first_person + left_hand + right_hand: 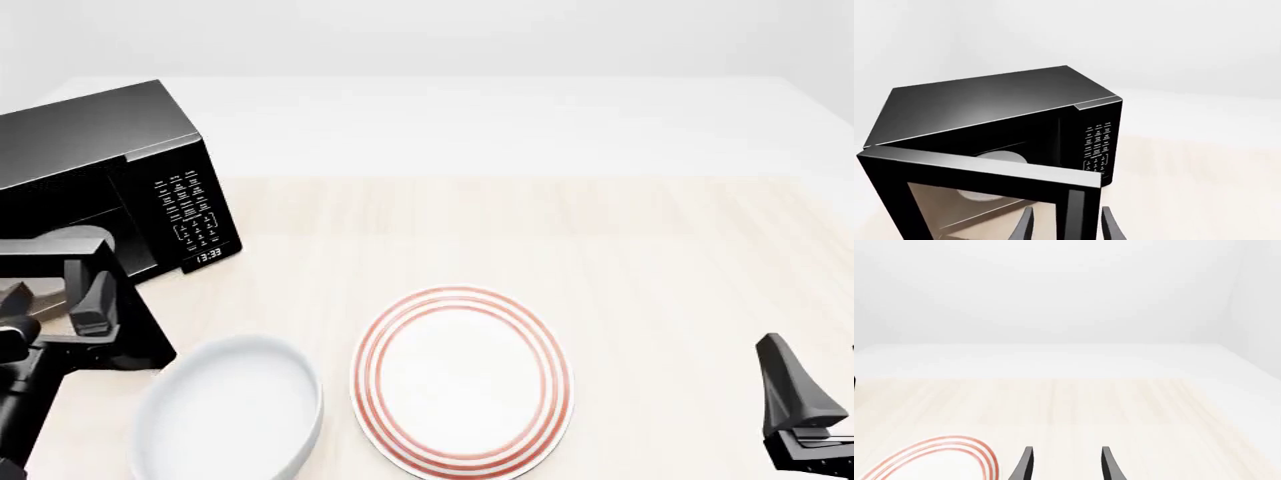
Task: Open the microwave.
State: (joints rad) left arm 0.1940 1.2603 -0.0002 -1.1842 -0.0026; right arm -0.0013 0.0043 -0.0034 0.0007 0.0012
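1. The left gripper (1066, 226) is seen spread open, its fingers straddling the free edge of the door (987, 195), nothing clamped.
2. The microwave (114, 175), at the surface's far left, is judged partly opened; the turntable (1002, 159) is exposed.
3. The right gripper (1066, 464) is held open, idle.

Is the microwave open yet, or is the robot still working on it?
Partly open. The microwave door has swung out from the body, so the turntable plate shows over its top edge. The left gripper has its fingers apart around the door's free edge. Left to do: swing it wider. The right gripper is open, away from it.
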